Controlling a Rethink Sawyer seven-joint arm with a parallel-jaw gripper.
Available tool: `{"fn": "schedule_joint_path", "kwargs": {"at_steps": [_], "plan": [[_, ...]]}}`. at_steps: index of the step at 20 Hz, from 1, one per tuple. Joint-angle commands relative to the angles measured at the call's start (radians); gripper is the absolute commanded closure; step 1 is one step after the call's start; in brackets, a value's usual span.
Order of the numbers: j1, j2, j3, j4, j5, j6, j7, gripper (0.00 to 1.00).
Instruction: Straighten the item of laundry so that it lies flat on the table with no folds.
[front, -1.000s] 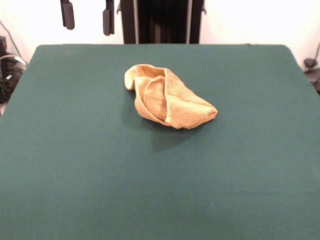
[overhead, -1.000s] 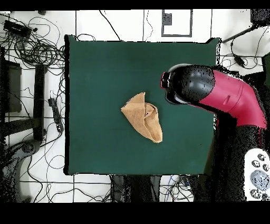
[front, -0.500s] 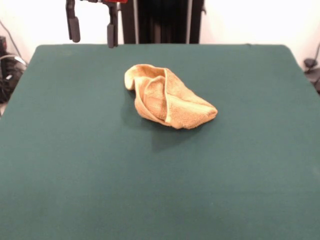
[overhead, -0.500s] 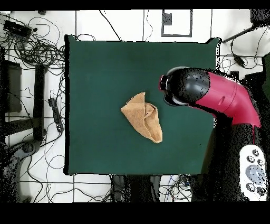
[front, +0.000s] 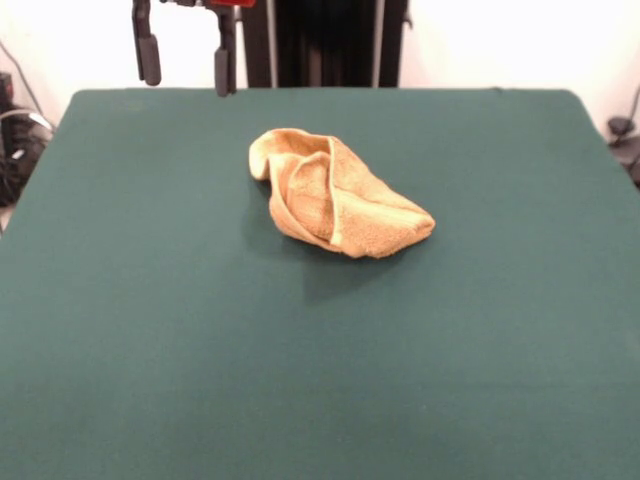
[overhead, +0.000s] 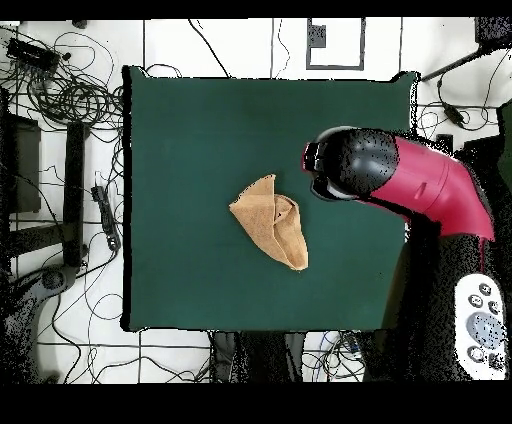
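So far, nothing is done yet. Your towel (front: 335, 195) sits near the middle of the table (front: 150, 330), all bunched up, with one side folded over the other and the pale edge running across the top. Your gripper (front: 184, 55) hangs up high near the far side of the table, well apart from the towel. Its two fingers (front: 149, 58) are spread wide and hold nothing. You still need to come down, grab a corner, and pull the towel out flat.
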Motion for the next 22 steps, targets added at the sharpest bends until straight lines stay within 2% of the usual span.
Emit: {"fn": "schedule_joint_path", "kwargs": {"at_steps": [1,11,22], "plan": [[0.001,0.090,0.147,0.146,-0.001,-0.058,0.000,0.00],[0.007,0.102,0.146,0.132,-0.006,-0.050,0.002,0.00],[0.029,0.126,0.134,0.070,-0.005,0.005,0.025,0.00]]}}
